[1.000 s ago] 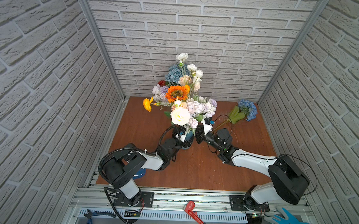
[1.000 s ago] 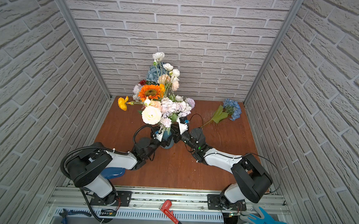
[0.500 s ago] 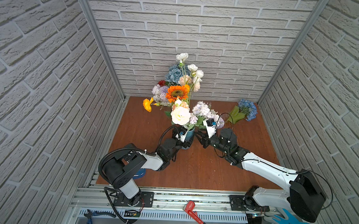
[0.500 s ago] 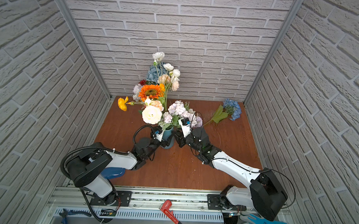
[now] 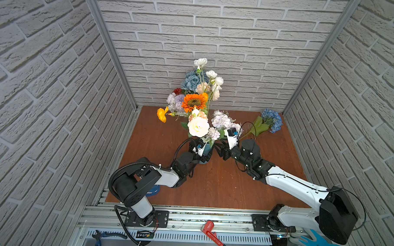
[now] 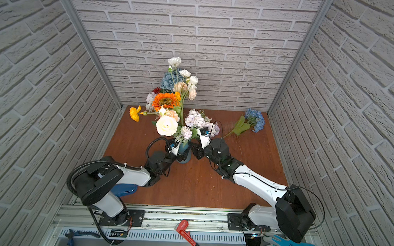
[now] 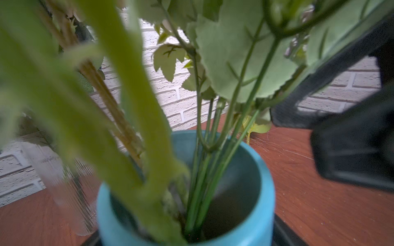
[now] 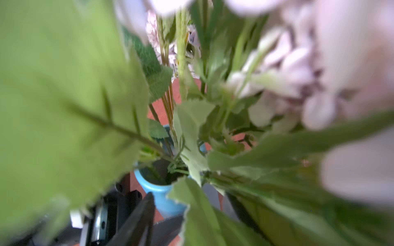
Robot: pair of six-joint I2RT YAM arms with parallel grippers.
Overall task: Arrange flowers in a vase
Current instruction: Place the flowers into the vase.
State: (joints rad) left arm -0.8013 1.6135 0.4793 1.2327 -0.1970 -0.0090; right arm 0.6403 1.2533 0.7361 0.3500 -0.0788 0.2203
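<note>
White brick walls (image 5: 217,27) around a reddish-brown wooden tabletop (image 5: 211,187).

Burying all but a sliver of the turquoise round ceramic vase (image 5: 206,151) beneath the leaves and heads of the mixed-colour artificial flowers (image 5: 194,102) in both top views. Losing the fingertips of the left gripper (image 5: 204,155) between vase and foliage, and cropping its black fingers (image 7: 285,234) at the left wrist view's border. Smearing the nearest stems (image 7: 132,106) and a clear ribbed glass cylinder (image 7: 64,181) out of focus. Drowning the right wrist view in blurred green leaves and lilac petals. Covering most of a dark-blue object (image 5: 155,189) under the left arm, unidentifiable. Clipping a blue-and-white glove (image 5: 318,242) and a red pipe wrench (image 5: 209,227) at the lower border.
</note>
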